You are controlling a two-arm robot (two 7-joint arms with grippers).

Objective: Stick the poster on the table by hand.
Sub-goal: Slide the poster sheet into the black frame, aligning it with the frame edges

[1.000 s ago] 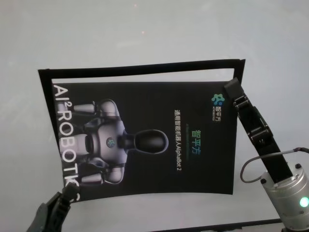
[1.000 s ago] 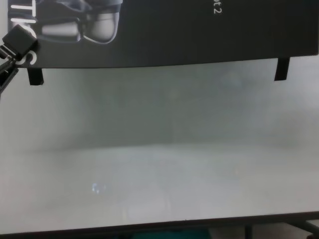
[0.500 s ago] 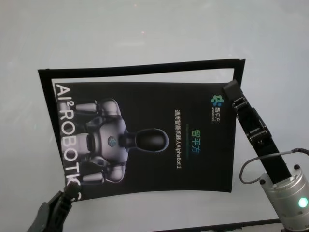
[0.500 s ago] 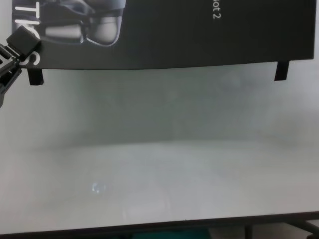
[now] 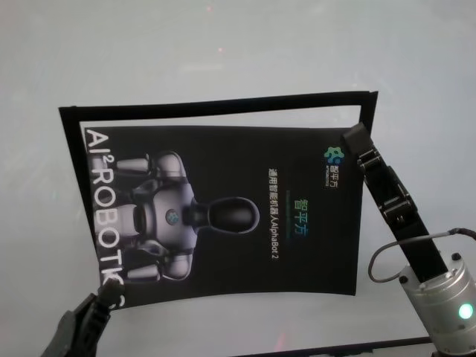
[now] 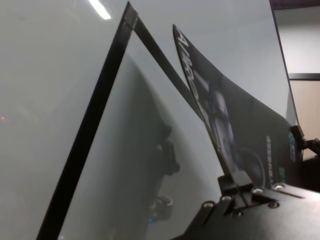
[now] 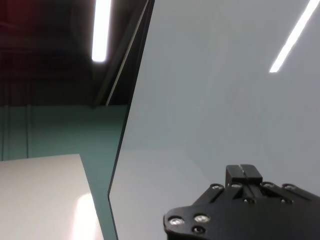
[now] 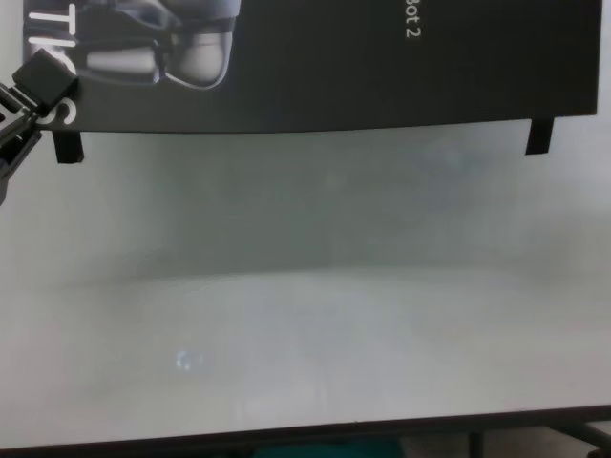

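Above the white table in front of me is the poster, black and glossy, robot figure on its left half, big white letters along the left edge, small "AlphaBot 2" text near the middle. A thin black outline marks the table around its far and left sides. The poster is not flat: from the left wrist view it stands clear off the table and bows upward.

Left hand sits at the near-left corner, its black fingertip touching the poster edge by the last white letters. Whether it is clenched on the sheet or only pressing, I cannot tell.

Right hand is at the far-right corner, its black tip against the poster's right edge close to the small logo. The linkage runs back to the near right. I cannot tell its grip either.

From the chest view, two small black tape strips on the table show from under the poster's near edge: one at the left, just beside the left fingertip, one at the right.
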